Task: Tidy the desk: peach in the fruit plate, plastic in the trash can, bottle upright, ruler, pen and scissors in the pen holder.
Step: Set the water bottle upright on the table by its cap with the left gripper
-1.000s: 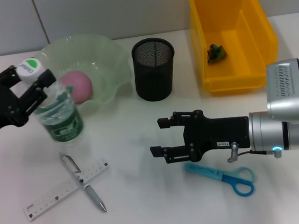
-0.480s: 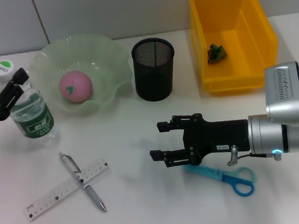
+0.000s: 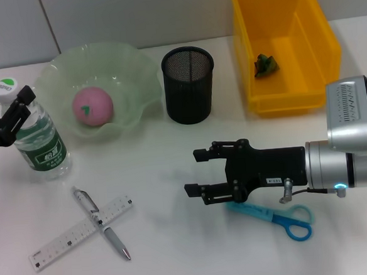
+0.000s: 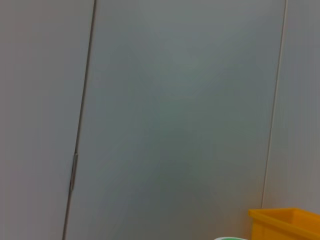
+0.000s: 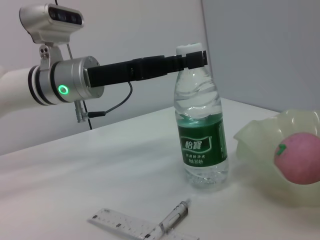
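Observation:
The clear bottle (image 3: 42, 144) with a green label stands upright on the table at the far left, and in the right wrist view the bottle (image 5: 201, 135) also looks upright. My left gripper (image 3: 7, 106) is shut on its neck just under the white cap. The pink peach (image 3: 93, 107) lies in the pale green fruit plate (image 3: 127, 59). A ruler (image 3: 83, 232) and a pen (image 3: 102, 224) lie crossed at the front left. Blue scissors (image 3: 271, 214) lie at the front right. My right gripper (image 3: 195, 171) hovers open just left of them. Green plastic (image 3: 265, 64) sits in the yellow trash can (image 3: 317, 21).
The black mesh pen holder (image 3: 188, 83) stands at the back centre, between the plate and the yellow bin. The right wrist view shows the peach (image 5: 299, 157), the pen (image 5: 174, 216) and the ruler (image 5: 135, 226) near the bottle.
My left gripper carried the bottle leftward, away from the plate, and brought it from tilted to upright on the table. The right arm has barely moved.

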Controlling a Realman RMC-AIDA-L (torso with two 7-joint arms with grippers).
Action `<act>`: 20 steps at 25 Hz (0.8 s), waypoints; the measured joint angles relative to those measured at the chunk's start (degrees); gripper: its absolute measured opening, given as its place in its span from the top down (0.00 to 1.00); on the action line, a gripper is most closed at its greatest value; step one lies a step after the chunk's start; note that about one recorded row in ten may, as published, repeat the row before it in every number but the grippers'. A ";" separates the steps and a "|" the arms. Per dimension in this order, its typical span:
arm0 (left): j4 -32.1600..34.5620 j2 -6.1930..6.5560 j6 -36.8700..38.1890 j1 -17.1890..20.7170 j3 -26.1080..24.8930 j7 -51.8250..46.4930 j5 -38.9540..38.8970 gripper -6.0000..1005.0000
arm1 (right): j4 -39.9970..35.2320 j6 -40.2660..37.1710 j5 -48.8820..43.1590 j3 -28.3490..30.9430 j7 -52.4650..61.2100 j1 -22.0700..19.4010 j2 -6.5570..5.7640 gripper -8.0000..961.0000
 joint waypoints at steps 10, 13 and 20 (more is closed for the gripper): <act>-1.42 -0.06 -0.19 -0.57 0.01 0.39 -0.05 0.54 | 0.00 0.15 0.07 0.00 -0.06 0.01 0.00 0.21; -1.64 -0.10 -0.32 -0.73 0.01 0.69 -0.09 0.53 | 0.00 0.15 0.07 0.00 -0.07 0.01 0.00 0.21; -1.64 -0.10 -0.36 -0.81 0.01 0.71 -0.13 0.53 | 0.00 0.15 -0.06 0.00 -0.04 0.01 0.00 0.21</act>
